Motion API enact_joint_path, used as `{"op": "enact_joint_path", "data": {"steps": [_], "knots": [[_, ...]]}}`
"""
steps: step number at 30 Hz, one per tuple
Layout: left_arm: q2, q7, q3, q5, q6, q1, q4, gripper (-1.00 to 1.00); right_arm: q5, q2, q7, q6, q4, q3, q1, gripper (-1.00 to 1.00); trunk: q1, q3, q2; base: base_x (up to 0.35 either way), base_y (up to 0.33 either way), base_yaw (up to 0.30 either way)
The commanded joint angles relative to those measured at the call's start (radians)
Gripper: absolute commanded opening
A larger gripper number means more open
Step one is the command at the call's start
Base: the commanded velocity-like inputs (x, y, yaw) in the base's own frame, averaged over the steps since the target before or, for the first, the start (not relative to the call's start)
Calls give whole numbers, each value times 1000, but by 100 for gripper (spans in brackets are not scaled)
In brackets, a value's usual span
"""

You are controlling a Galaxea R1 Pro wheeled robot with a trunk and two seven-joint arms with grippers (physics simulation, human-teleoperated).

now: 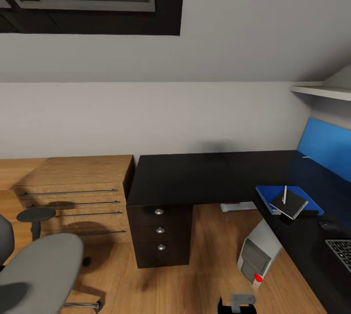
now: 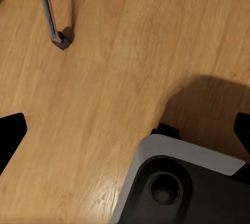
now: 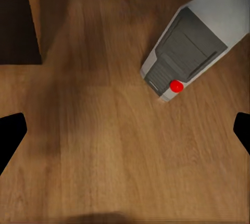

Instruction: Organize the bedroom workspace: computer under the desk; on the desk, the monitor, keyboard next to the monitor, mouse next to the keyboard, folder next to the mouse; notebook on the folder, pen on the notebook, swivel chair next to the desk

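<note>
Desk (image 1: pixel 195 177): glossy black L-shaped top, black three-drawer unit (image 1: pixel 160 231) with round metal knobs. Near its front edge on the right run, flat blue folder (image 1: pixel 275 196); dark grey notebook (image 1: pixel 289 204) stacked on it, slim white pen (image 1: pixel 284 194) on top. Keyboard (image 1: pixel 341 250) at the right margin. Computer (image 1: pixel 258 253): light grey box, red dot, on bare plank floor under the desk edge. Swivel chair (image 1: pixel 39 270): grey upholstery, well apart, left. Both grippers (image 2: pixel 125 135) (image 3: pixel 125 138) spread wide, empty.
</note>
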Motion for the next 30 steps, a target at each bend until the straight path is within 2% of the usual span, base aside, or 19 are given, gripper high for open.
{"op": "enact_joint_path", "data": {"steps": [1,3,8,14,17,18,19,20,24,30], "knots": [[1,6,-8,8,-6,0,2,100,-10,9,4,-25,29,9,-1,100,0,-1,-1,-1,0,118],[2,6,-7,10,-15,0,12,100,-10,30,32,-70,103,9,-1,100,0,-1,-1,0,0,155],[2,0,-5,11,-23,0,44,100,-13,48,90,-122,184,6,0,100,0,-1,-1,0,0,209],[5,-31,-5,13,-26,0,86,100,-17,47,117,-143,209,3,-1,100,0,-1,-1,0,0,243],[13,-62,-4,14,-26,0,103,100,-26,38,142,-148,218,2,0,100,0,-1,-1,0,0,251],[16,-69,-4,15,-26,0,106,100,-31,34,153,-148,222,2,0,100,0,-1,-1,0,0,252],[26,-84,-4,16,-26,0,112,100,-59,24,205,-150,232,2,0,100,0,-1,-1,0,0,254],[28,-88,-4,16,-25,0,114,100,-73,22,226,-151,235,2,0,100,0,-2,-1,0,0,254],[27,-92,-5,16,-25,0,115,100,-95,20,251,-158,238,2,0,100,0,-3,-1,0,0,254],[28,-95,-6,15,-25,0,116,100,-105,24,262,-206,261,4,0,100,0,-7,-1,0,0,244]]}}
